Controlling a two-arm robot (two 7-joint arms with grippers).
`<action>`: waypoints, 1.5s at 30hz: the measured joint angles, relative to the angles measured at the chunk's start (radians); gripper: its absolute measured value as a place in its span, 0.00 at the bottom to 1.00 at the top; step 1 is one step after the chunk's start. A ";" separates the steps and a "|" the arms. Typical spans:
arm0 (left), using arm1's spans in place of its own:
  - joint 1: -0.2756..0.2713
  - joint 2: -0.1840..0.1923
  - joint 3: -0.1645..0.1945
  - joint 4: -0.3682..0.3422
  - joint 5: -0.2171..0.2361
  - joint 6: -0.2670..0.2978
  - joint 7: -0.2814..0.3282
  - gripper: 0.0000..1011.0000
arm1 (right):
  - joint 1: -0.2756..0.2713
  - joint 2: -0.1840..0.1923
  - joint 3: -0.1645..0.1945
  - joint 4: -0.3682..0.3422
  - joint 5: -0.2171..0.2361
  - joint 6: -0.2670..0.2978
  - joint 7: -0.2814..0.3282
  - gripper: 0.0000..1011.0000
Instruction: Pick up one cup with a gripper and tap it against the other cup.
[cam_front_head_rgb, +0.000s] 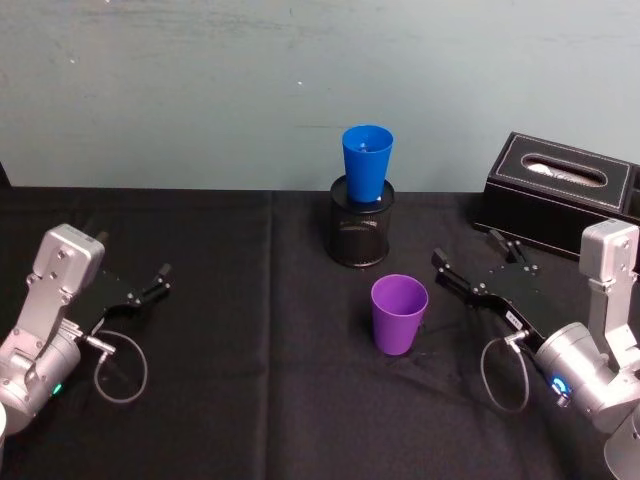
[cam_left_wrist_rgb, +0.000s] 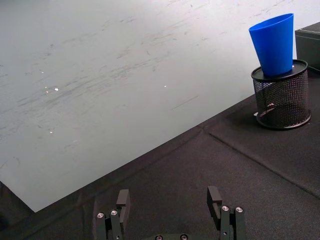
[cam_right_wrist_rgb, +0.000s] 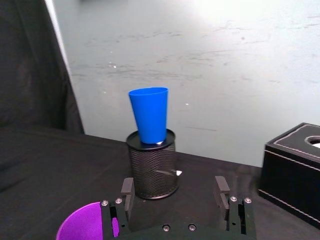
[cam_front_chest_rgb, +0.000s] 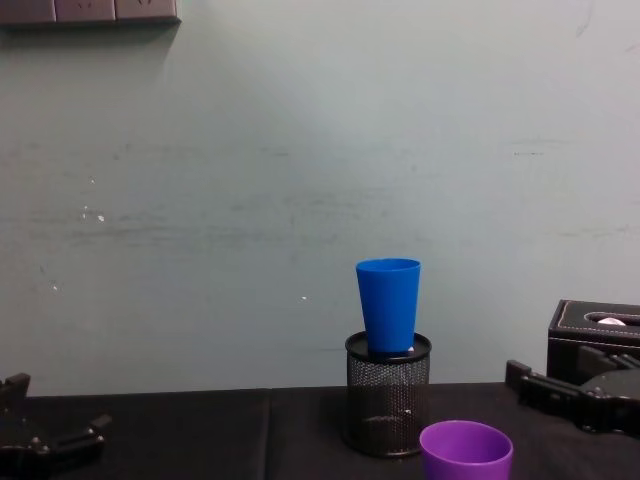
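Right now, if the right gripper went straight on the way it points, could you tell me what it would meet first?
Probably the mesh pen holder: the right gripper, open and empty, points toward it, and the purple cup is off to the left of its line; depth is unclear.

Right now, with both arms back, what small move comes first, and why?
Probably ease the right gripper forward and left toward the purple cup. Its jaws are open and empty, the cup stands upright beside them, and the blue cup sits on the mesh holder behind. The left gripper rests farther off.
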 joint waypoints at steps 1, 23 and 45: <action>0.000 0.000 0.000 0.000 0.000 0.000 0.000 1.00 | 0.000 -0.001 0.002 0.000 -0.004 0.000 -0.004 0.99; 0.000 0.000 0.000 0.000 0.000 0.000 0.000 1.00 | -0.004 -0.056 0.044 0.085 -0.121 -0.045 -0.092 0.99; 0.000 0.000 0.000 0.000 0.000 0.000 0.000 1.00 | 0.008 -0.072 0.059 0.139 -0.144 -0.065 -0.088 0.99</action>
